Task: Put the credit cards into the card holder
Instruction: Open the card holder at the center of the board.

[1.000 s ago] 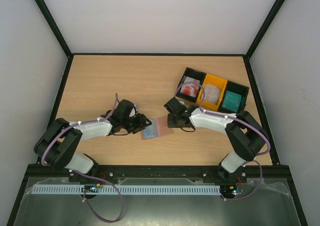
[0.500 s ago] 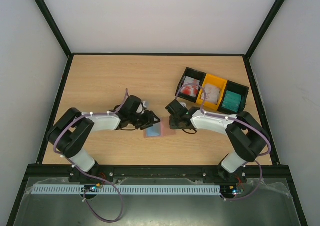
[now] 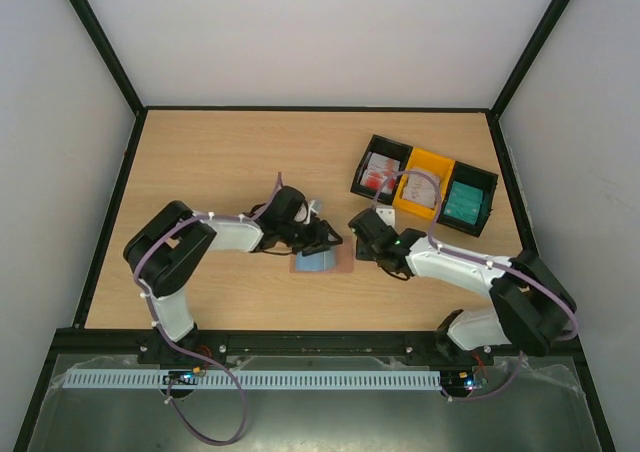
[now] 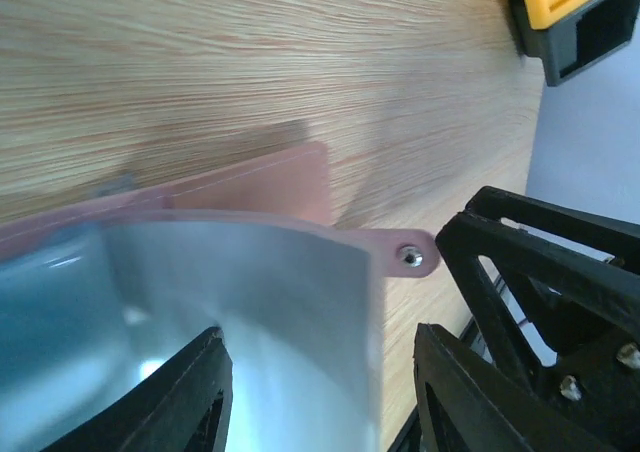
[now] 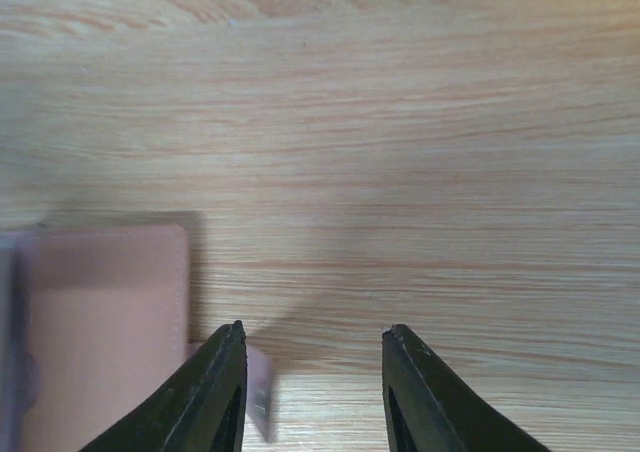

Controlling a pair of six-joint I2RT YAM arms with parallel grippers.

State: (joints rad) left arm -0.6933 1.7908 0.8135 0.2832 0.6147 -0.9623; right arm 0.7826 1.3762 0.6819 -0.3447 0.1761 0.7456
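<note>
Card holder (image 3: 322,263) curls a smooth blue-grey flap up between the spread left claw (image 4: 318,367); right claw (image 5: 313,342) gapes.

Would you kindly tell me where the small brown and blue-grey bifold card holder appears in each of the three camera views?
Top external: the brown and blue-grey bifold card holder lies just below the picture's centre.
Left wrist: it fills the lower left.
Right wrist: its brown face sits in the lower-left corner.
Shared landmark: the wooden tabletop.

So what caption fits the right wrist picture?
Open right end effector above the table, wallet at its left.
</note>
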